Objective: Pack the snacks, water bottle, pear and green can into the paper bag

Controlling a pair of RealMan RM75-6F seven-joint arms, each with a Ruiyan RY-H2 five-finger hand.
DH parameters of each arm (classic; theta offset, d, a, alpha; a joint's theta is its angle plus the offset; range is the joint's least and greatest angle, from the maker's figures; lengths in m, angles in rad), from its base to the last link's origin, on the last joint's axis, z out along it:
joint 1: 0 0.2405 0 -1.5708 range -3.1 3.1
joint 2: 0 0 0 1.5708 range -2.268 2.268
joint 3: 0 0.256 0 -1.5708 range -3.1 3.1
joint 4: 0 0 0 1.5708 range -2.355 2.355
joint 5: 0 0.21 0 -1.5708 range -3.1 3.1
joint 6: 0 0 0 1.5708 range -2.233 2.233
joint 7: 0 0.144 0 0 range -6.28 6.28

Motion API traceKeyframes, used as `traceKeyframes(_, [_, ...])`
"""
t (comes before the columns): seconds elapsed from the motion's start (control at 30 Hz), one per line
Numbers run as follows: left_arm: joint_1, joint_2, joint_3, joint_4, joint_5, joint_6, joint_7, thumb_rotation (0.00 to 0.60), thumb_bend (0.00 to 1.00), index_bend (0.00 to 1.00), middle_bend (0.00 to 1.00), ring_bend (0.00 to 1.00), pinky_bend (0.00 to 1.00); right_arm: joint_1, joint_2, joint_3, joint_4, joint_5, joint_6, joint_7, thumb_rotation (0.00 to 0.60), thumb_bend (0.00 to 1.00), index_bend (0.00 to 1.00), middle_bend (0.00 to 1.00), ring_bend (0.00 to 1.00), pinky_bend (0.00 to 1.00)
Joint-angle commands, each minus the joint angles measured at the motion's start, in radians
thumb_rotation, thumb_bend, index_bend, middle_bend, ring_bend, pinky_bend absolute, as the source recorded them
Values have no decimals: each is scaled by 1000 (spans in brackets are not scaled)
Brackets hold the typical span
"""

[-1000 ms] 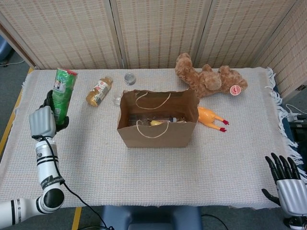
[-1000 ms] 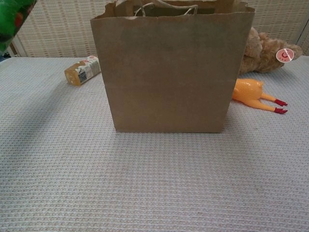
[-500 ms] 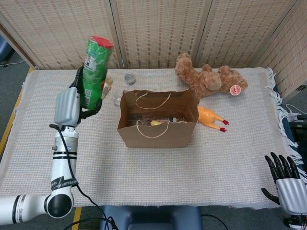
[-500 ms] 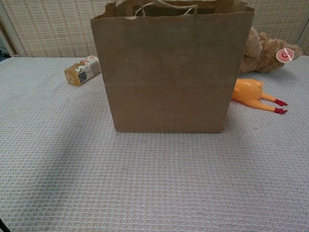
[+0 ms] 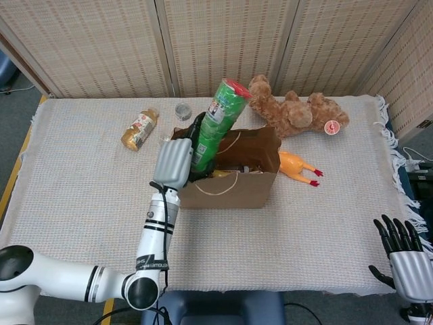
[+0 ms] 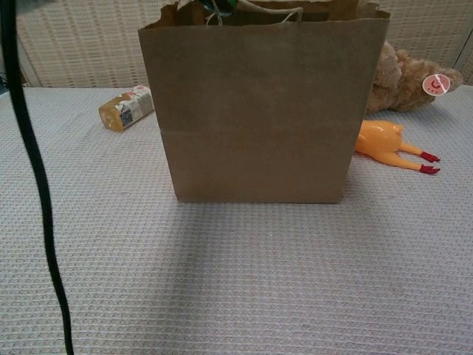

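My left hand [image 5: 174,162] grips the tall green can [image 5: 218,122] with its red lid, tilted to the right, its lower end over the left part of the open brown paper bag [image 5: 230,189]. From the chest camera the bag [image 6: 255,111] fills the middle and only a sliver of the can shows at its top rim. Inside the bag I glimpse something yellow and other items. A snack bottle with a white label [image 5: 139,128] lies on the cloth just left of the bag. My right hand [image 5: 404,261] hangs at the near right table edge, fingers spread, holding nothing.
A brown teddy bear [image 5: 294,110] lies behind the bag and a rubber chicken [image 5: 298,166] at its right side. A small grey cap-like thing [image 5: 183,110] sits behind the bag. A black cable [image 6: 33,185] hangs across the left of the chest view.
My left hand carried the green can from the far left up and rightward to above the bag's opening, tilting it. The cable has swung into the chest view. The right hand stayed still.
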Motion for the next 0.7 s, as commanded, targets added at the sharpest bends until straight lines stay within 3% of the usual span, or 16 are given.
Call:
traceKeyframes(0.03, [-38,-55,28,57,-20,-39,-9,600,681,482,629,655,812,1,1,1,-1,2,-2,-1,600,0,49,0,0,0])
traceKeyframes(0.1, [-47,-65,46,67,-47,-77,1,600,611,385,517,553,706,1,1,1,-2,3,-3,-2,600,0,50,0,0,0])
traceKeyframes(0.2, [-54,-52,59,64,-97,-134,23,600,430,66,137,148,366,1,1,1,-3,3,-3,-1,600,0,50,0,0,0])
traceKeyframes(0.27, [-53,-43,62,66,-101,-157,15,600,382,0,14,13,222,1,1,1,-3,3,-2,-2,600,0,51,0,0,0])
traceKeyframes(0.37, [-46,-37,62,64,-83,-161,-10,600,364,0,0,0,137,0,1,0,-3,3,-1,-4,600,0,52,0,0,0])
traceKeyframes(0.7, [-18,12,66,3,-4,-150,-63,600,360,0,0,0,111,0,0,1,-5,1,2,-12,600,0,52,0,0,0])
